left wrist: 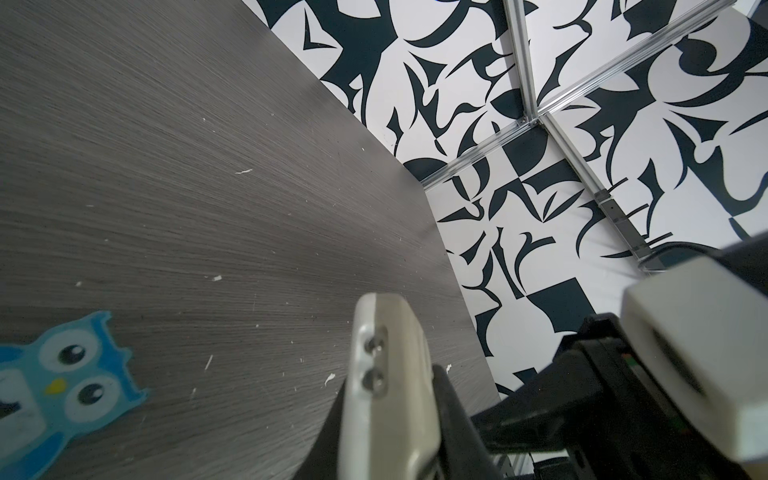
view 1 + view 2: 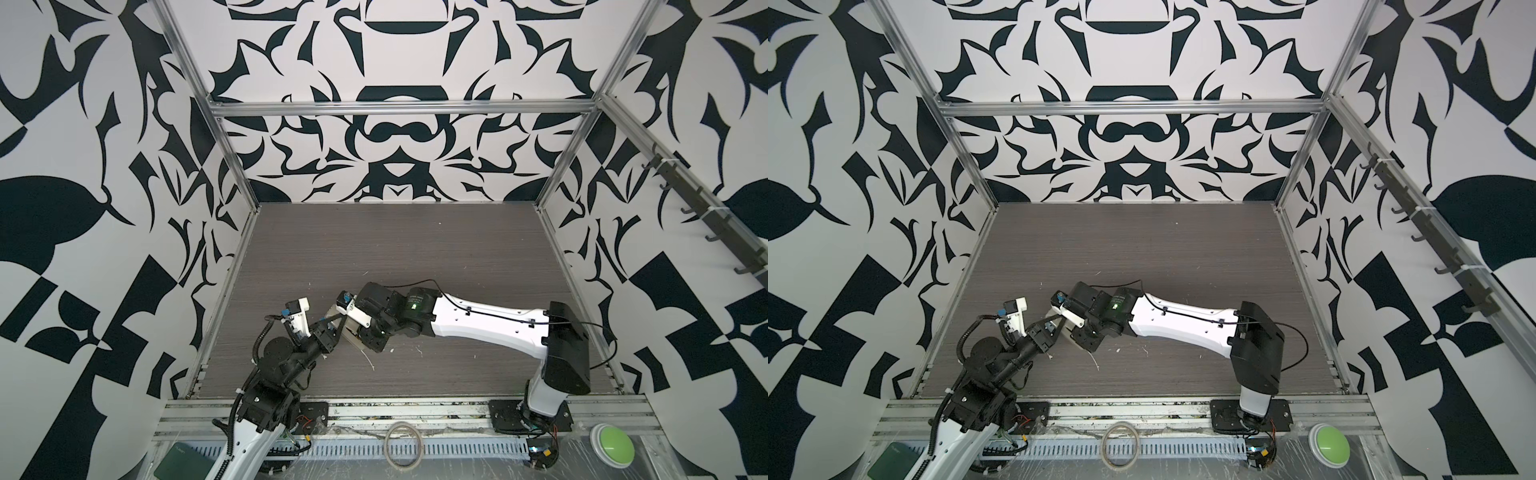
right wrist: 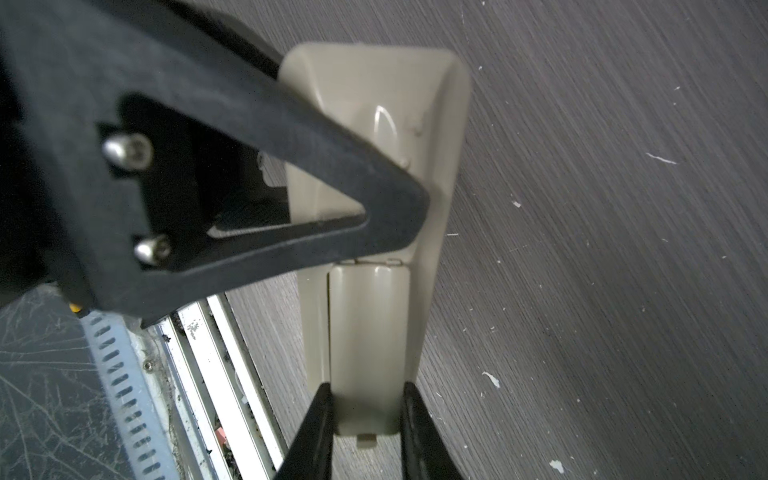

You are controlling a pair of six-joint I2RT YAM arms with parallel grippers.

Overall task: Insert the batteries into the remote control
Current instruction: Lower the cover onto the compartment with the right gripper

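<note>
Grey table (image 2: 415, 249) | remote control (image 3: 374, 104) — back showing | left hand (image 1: 390, 376) clamps it, right hand (image 3: 366, 388) clamps its battery cover

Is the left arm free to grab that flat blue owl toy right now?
Probably not: the left end effector is shut on the slim white plastic remote control, its battery cover gripped by the right end effector.

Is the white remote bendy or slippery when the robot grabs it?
Probably stiff: the remote control looks straight with the left gripper pinching it. Maybe slippery: its plastic back is smooth and shiny. Being flat, it likely won't roll.
</note>
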